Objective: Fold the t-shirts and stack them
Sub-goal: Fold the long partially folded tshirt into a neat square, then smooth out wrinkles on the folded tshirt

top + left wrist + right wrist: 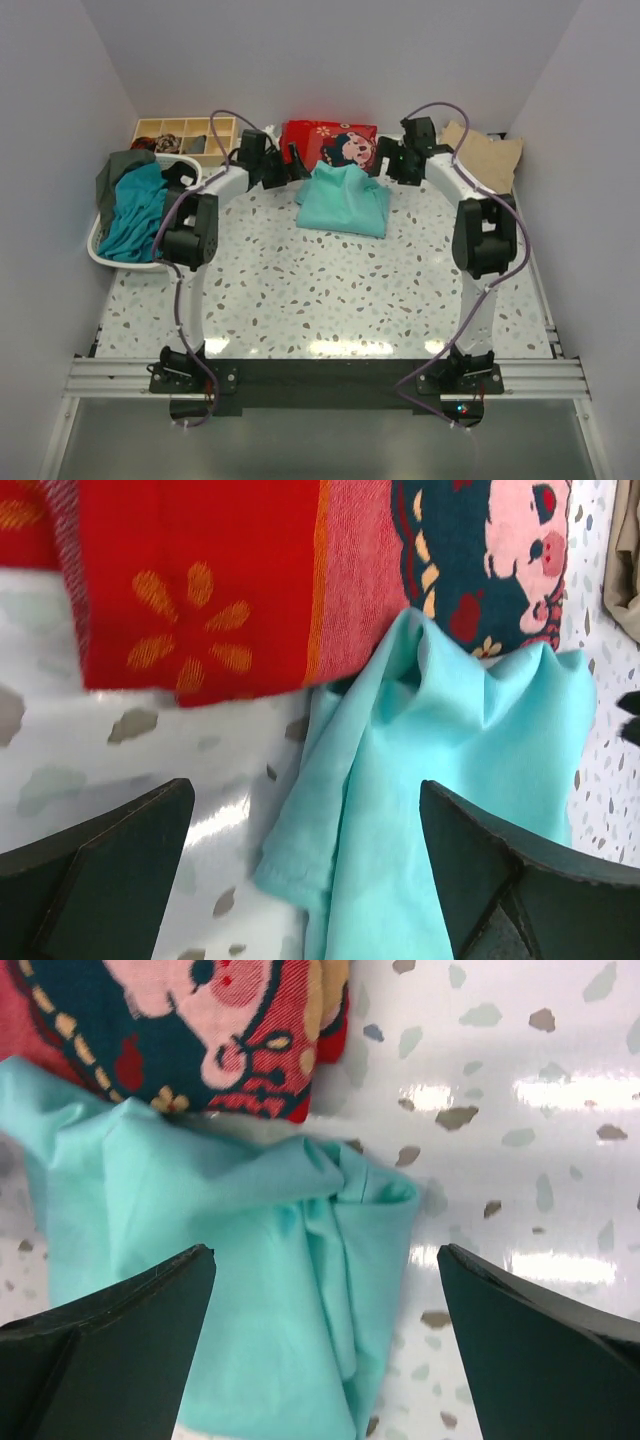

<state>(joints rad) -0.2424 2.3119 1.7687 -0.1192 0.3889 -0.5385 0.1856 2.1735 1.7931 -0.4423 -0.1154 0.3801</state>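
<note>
Folded tee [345, 200] lying on table [320, 290], centre, toward far edge. Printed cloth [330, 140] sitting just behind it, near edge touching tee's far end. Basket [118, 262] sitting at L edge w/ heap of tees [135, 210] lying in it. Divided tray [185, 135] sitting behind basket, far-L corner. Another tee [485, 155] lying far-R corner, well apart from folded one. L gripper [297, 162] hanging by folded tee's far-L corner, R gripper [386, 160] by far-R corner.

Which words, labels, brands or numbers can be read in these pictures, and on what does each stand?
No text can be read in any view.
The red cloth bears only a cartoon face and orange flowers, no letters.
The turquoise t-shirt shows no label or print.
</note>
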